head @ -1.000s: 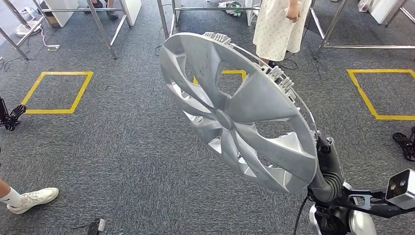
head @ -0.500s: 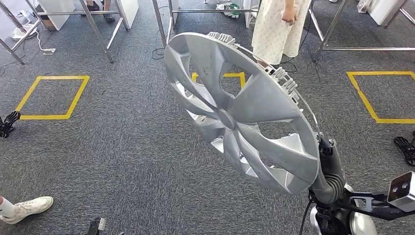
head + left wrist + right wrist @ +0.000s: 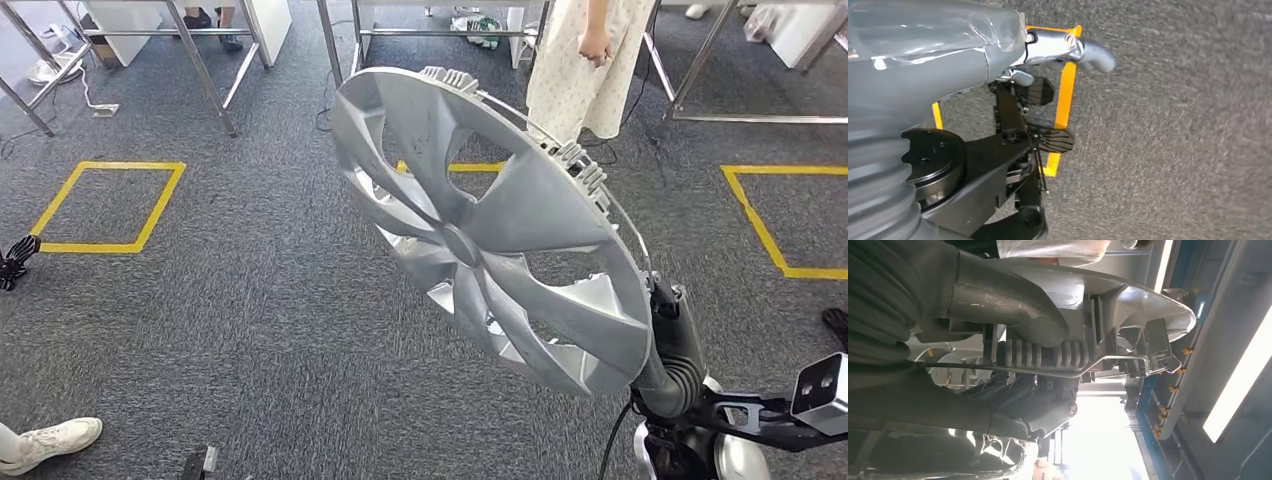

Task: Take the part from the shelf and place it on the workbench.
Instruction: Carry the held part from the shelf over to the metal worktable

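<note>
head view: right hand (image 3: 672, 345) grips the tilted hubcap (image 3: 480, 220) by its rim; the whole scene has shifted, so the camera moved.

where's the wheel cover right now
In the head view the wheel cover is held up on edge by the right hand, centre-right, above the grey carpet.

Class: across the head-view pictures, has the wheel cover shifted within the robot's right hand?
No. The wheel cover keeps its place against the right hand; only the floor shifts behind, because the camera moves.
</note>
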Robot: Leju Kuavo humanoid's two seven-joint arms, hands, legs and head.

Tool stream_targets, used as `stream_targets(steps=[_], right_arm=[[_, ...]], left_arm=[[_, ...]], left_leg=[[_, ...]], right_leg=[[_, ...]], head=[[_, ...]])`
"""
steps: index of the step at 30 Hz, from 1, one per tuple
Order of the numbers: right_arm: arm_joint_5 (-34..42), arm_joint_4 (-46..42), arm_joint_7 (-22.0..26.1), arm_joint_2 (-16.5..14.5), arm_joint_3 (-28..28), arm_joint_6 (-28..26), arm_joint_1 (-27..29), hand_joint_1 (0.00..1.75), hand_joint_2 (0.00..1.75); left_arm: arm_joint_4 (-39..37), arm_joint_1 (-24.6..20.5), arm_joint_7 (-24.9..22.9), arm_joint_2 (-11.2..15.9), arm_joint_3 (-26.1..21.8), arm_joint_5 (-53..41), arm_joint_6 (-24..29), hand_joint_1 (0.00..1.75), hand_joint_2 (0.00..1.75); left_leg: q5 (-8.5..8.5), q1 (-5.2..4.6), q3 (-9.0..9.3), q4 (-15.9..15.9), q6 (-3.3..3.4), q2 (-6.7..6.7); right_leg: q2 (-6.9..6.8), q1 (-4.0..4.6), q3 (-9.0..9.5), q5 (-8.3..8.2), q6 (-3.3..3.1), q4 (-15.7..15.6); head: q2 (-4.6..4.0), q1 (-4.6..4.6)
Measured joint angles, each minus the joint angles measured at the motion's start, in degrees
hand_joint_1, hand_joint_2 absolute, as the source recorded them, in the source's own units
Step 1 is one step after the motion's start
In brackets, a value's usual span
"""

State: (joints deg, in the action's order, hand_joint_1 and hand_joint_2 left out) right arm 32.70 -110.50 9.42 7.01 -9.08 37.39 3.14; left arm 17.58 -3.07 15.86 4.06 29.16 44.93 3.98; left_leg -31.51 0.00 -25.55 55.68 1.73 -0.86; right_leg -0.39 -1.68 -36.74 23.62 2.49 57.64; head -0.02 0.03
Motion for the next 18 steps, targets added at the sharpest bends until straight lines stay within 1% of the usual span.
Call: stream_targets(steps=[1, 2, 3, 4, 5, 6, 7, 8, 9, 10, 11, 12, 13, 14, 15, 16, 17, 18], right_arm=[[0.01, -0.02, 0.03, -0.01, -0.03, 0.01, -0.05, 1.75, 1.75], [0.02, -0.04, 0.06, -0.03, -0.02, 0.01, -0.12, 1.75, 1.75], [0.01, -0.06, 0.07, -0.04, -0.02, 0.01, -0.18, 1.75, 1.75], [-0.01, -0.07, 0.07, -0.07, -0.02, 0.0, -0.18, 1.75, 1.75], [-0.02, -0.08, 0.07, -0.09, -0.01, 0.0, -0.18, 1.75, 1.75], [-0.02, -0.08, 0.07, -0.1, -0.02, 0.0, -0.16, 1.75, 1.75], [-0.02, -0.08, 0.07, -0.11, -0.02, -0.01, -0.14, 1.75, 1.75], [-0.02, -0.08, 0.07, -0.12, -0.02, 0.0, -0.13, 1.75, 1.75], [-0.02, -0.08, 0.07, -0.14, -0.02, 0.0, -0.13, 1.75, 1.75], [-0.02, -0.08, 0.07, -0.17, -0.03, 0.01, -0.14, 1.75, 1.75], [-0.02, -0.07, 0.07, -0.2, -0.04, 0.01, -0.11, 1.75, 1.75], [-0.01, -0.01, 0.08, -0.23, -0.07, 0.01, -0.12, 1.75, 1.75], [-0.02, 0.07, 0.08, -0.26, -0.09, 0.01, -0.11, 1.75, 1.75], [-0.02, 0.09, 0.08, -0.31, -0.1, 0.01, -0.1, 1.75, 1.75], [-0.02, 0.1, 0.09, -0.34, -0.11, 0.01, -0.18, 1.75, 1.75], [-0.03, 0.03, 0.09, -0.37, -0.1, 0.01, -0.27, 1.75, 1.75], [-0.03, -0.03, 0.1, -0.39, -0.09, 0.01, -0.39, 1.75, 1.75], [-0.03, -0.03, 0.11, -0.38, -0.08, 0.01, -0.51, 1.75, 1.75]], left_arm=[[-0.01, -0.08, -0.02, 0.0, 0.0, -0.01, -0.01, 0.0, 1.75], [-0.01, -0.14, -0.02, -0.01, 0.0, -0.01, -0.02, 0.0, 1.75], [-0.01, -0.2, -0.02, -0.01, 0.0, -0.01, -0.02, 0.0, 1.75], [-0.02, -0.25, -0.02, 0.01, 0.0, -0.01, -0.02, 0.0, 1.75], [-0.04, -0.22, -0.02, 0.0, 0.01, -0.01, -0.02, 0.0, 1.75], [-0.07, -0.16, -0.03, 0.01, 0.01, -0.01, -0.02, 0.0, 1.75], [-0.1, -0.06, -0.03, 0.01, 0.02, -0.01, -0.02, 0.0, 1.75], [-0.12, 0.04, -0.03, 0.01, 0.02, -0.01, -0.02, 0.0, 1.75], [-0.14, 0.11, -0.03, 0.01, 0.02, -0.01, -0.02, 0.0, 1.75], [-0.17, 0.17, -0.03, 0.02, 0.02, -0.01, -0.02, 0.0, 1.75], [-0.23, 0.27, -0.03, 0.05, 0.02, -0.01, -0.02, 0.0, 1.75], [-0.39, 0.46, -0.03, 0.22, 0.02, -0.01, -0.02, 0.0, 1.75], [-0.52, 0.65, -0.04, 0.38, 0.03, -0.03, -0.02, 0.0, 1.75], [-0.65, 0.8, -0.06, 0.51, 0.04, -0.04, 0.01, 0.0, 1.75], [-0.74, 0.85, -0.04, 0.64, 0.03, -0.04, 0.02, 0.0, 1.75], [-0.71, 0.73, -0.02, 0.63, 0.03, -0.05, 0.0, 0.0, 1.75], [-0.69, 0.61, 0.01, 0.62, 0.02, -0.03, 0.01, 0.0, 1.75], [-0.68, 0.49, 0.04, 0.62, 0.01, -0.04, -0.03, 0.0, 1.75]], left_leg=[[-0.01, 0.11, -0.15, 0.45, -0.27, 0.07], [0.41, 0.28, -0.66, 1.89, -0.49, 0.14], [0.93, 0.42, -2.12, 4.45, -0.71, 0.23], [1.02, 0.56, -4.41, 7.95, -1.0, 0.32], [0.36, 0.63, -7.17, 11.84, -1.34, 0.42], [-1.25, 0.67, -9.95, 15.16, -1.61, 0.47], [-3.31, 0.69, -12.33, 17.32, -1.77, 0.5], [-5.08, 0.69, -13.99, 17.95, -1.79, 0.51], [-5.69, 0.63, -14.93, 16.93, -1.58, 0.52], [-4.74, 0.51, -15.33, 14.62, -1.1, 0.51], [-1.64, 0.23, -15.4, 11.33, -0.29, 0.51], [2.94, -0.28, -15.42, 7.95, 0.68, 0.34], [6.91, -0.74, -15.31, 5.42, 1.56, 0.2], [9.8, -1.21, -14.98, 3.69, 2.2, 0.19], [10.8, -1.53, -14.46, 2.77, 2.54, 0.22], [10.35, -1.56, -13.51, 2.15, 2.73, 0.4], [10.01, -1.5, -12.35, 1.36, 2.81, 0.46], [9.71, -1.36, -11.22, 0.62, 3.0, 0.4]], right_leg=[[0.19, 0.01, 0.47, 0.26, -0.72, 0.01], [0.32, -0.08, 0.95, 0.59, -1.25, -0.08], [0.4, -0.14, 1.53, 1.04, -1.67, -0.16], [0.47, -0.21, 2.2, 1.59, -2.01, -0.22], [0.51, -0.15, 2.85, 2.26, -2.27, -0.27], [0.59, -0.13, 3.55, 3.0, -2.39, -0.28], [0.7, -0.1, 4.38, 3.77, -2.43, -0.28], [0.83, -0.05, 5.34, 4.57, -2.42, -0.29], [0.95, 0.05, 6.48, 5.45, -2.4, -0.31], [1.02, 0.21, 7.71, 6.36, -2.36, -0.35], [1.06, 0.29, 8.69, 7.29, -2.36, -0.5], [1.17, 0.47, 9.77, 8.19, -2.23, -0.61], [1.33, 0.58, 10.61, 8.95, -2.01, -0.9], [1.5, 0.63, 11.4, 9.52, -1.75, -1.4], [1.65, 0.76, 12.36, 9.63, -1.21, -1.7], [1.69, 0.77, 12.94, 9.43, -0.57, -1.82], [1.55, 0.77, 12.86, 8.85, -0.04, -0.85], [1.37, 0.77, 11.74, 8.02, 0.39, 1.69]], head=[[0.0, -0.04], [0.0, -0.01], [0.0, -0.03], [0.0, -0.06], [0.0, -0.03], [0.0, -0.06], [0.0, -0.06], [0.0, -0.05], [0.0, -0.06], [0.0, -0.06], [0.0, -0.05], [0.0, 0.04], [0.0, 0.07], [0.0, 0.03], [0.0, -0.01], [0.0, -0.16], [-0.01, -0.16], [-0.01, -0.11]])
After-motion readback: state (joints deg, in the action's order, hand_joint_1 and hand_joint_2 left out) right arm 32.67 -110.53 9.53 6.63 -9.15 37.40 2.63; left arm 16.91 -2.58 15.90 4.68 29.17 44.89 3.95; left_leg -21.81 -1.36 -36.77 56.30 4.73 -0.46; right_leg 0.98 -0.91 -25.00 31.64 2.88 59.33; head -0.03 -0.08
